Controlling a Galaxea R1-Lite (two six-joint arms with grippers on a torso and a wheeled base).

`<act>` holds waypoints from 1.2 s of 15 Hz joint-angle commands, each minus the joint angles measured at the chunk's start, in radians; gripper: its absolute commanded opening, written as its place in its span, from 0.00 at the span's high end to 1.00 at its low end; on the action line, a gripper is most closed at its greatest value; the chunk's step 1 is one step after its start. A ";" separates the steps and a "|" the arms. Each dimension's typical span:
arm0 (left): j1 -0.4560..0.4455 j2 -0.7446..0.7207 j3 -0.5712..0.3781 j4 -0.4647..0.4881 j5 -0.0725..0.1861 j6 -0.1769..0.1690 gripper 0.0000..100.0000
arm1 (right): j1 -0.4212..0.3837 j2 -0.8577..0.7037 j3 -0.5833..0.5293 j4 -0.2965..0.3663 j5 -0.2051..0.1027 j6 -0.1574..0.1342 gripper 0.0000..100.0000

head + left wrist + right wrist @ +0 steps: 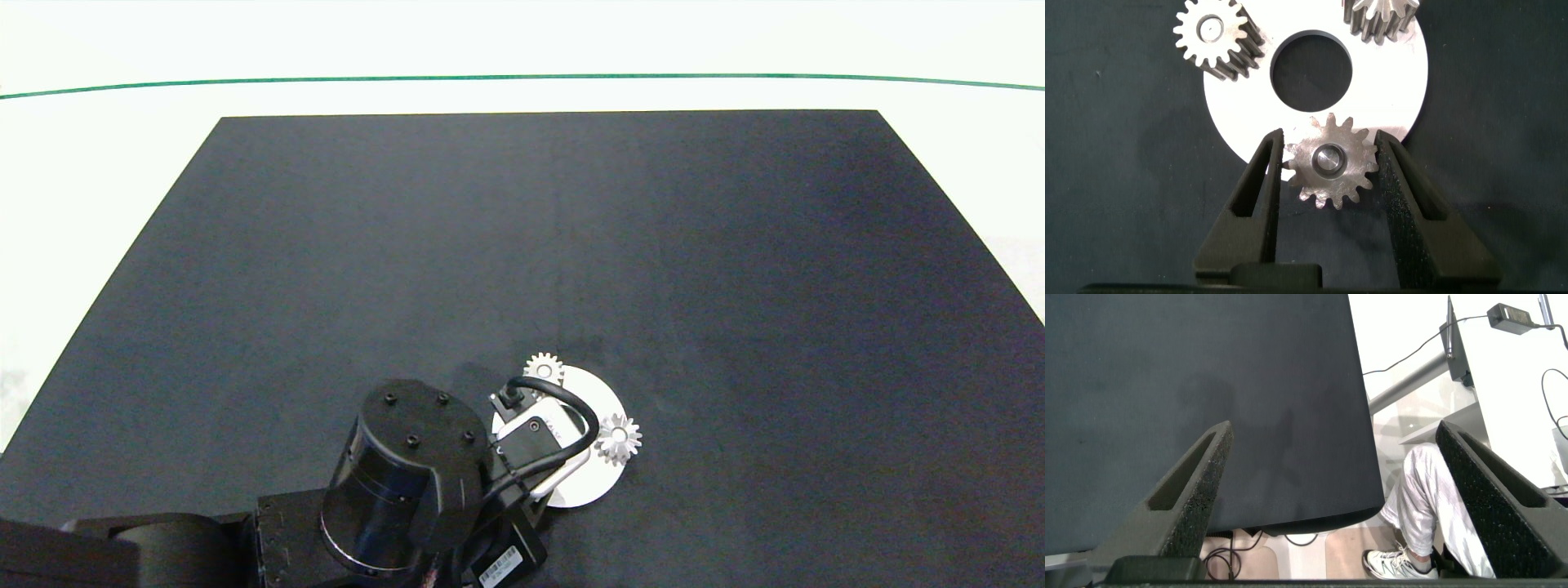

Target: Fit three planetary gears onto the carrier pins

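disc: flat white ring-shaped disc (pixel 1388 98), large round centre hole, lying flat on the black table (pixel 571 245) near its front edge. Landmark for everything below.
gear A: planetary gear (pixel 1333 161) at the disc's rim, flat face up, bore axis vertical, pale pin end visible in its bore. Teeth overhang the disc edge onto the table.
gear B: second gear (pixel 1212 34) seated at the disc's rim, axis upright, pin end showing in the centre hole; part of it overhangs the disc.
gear C: third gear (pixel 1382 18) also at the disc's rim, partly cut off in the left wrist view; upright like the others. In the head view two gears show at the far and right rim of the disc (pixel 544 369) (pixel 618 438); the third is hidden under the arm.
left gripper: (pixel 1329 163) directly over the disc, jaws flanking gear A on both sides, close to its teeth; contact not clear, so can't tell if clamped or just released.
right gripper: (pixel 1331 506) well away from the disc, beyond the table edge, jaws wide apart, nothing between them.
background: a person's leg and shoe (pixel 1404 555) on the floor beside the table.
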 commanded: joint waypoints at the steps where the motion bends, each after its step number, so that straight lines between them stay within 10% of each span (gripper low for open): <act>1: 0.000 0.004 0.002 -0.003 0.002 0.002 0.90 | 0.000 0.000 -0.001 0.004 -0.003 -0.002 0.00; 4: -0.001 0.004 0.002 -0.005 0.000 -0.001 0.90 | 0.000 0.001 -0.001 0.004 -0.003 -0.002 0.00; 5: -0.001 0.004 0.005 -0.003 0.000 -0.001 0.00 | 0.000 0.000 -0.001 0.004 -0.003 -0.002 0.00; 14: 0.031 -0.024 -0.015 -0.014 -0.001 -0.004 0.00 | 0.000 0.001 0.000 0.004 -0.003 -0.003 0.00; 18: 0.422 -0.217 -0.027 -0.005 0.004 -0.002 0.00 | -0.064 0.003 0.005 0.001 -0.002 -0.019 0.00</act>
